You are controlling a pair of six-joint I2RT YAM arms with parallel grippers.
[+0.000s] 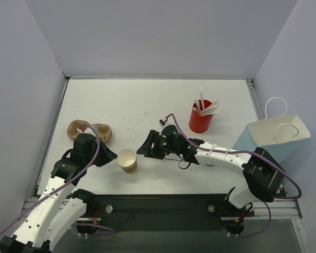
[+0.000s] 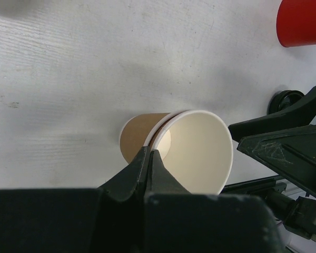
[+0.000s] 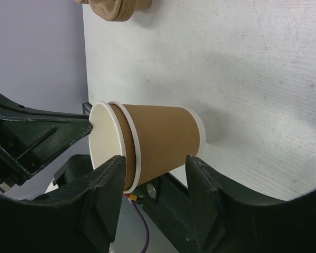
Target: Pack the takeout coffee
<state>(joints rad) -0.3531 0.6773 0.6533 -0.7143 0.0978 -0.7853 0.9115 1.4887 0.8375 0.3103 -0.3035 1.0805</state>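
Observation:
Two nested tan paper cups (image 1: 128,161), white inside and with no lid, stand upright near the table's front. My left gripper (image 1: 114,156) is shut on their rim, and the left wrist view shows its closed fingertips (image 2: 147,158) pinching the wall of the cups (image 2: 195,150). My right gripper (image 1: 144,149) is open just right of the cups. In the right wrist view its fingers (image 3: 108,174) stand apart in front of the cups (image 3: 163,139) without touching them. No cup with a black lid is in view.
A red cup of white straws (image 1: 201,120) stands at the back right and also shows in the left wrist view (image 2: 303,23). A blue paper bag (image 1: 276,138) stands open at the right edge. A tan pulp cup carrier (image 1: 89,132) lies at the left.

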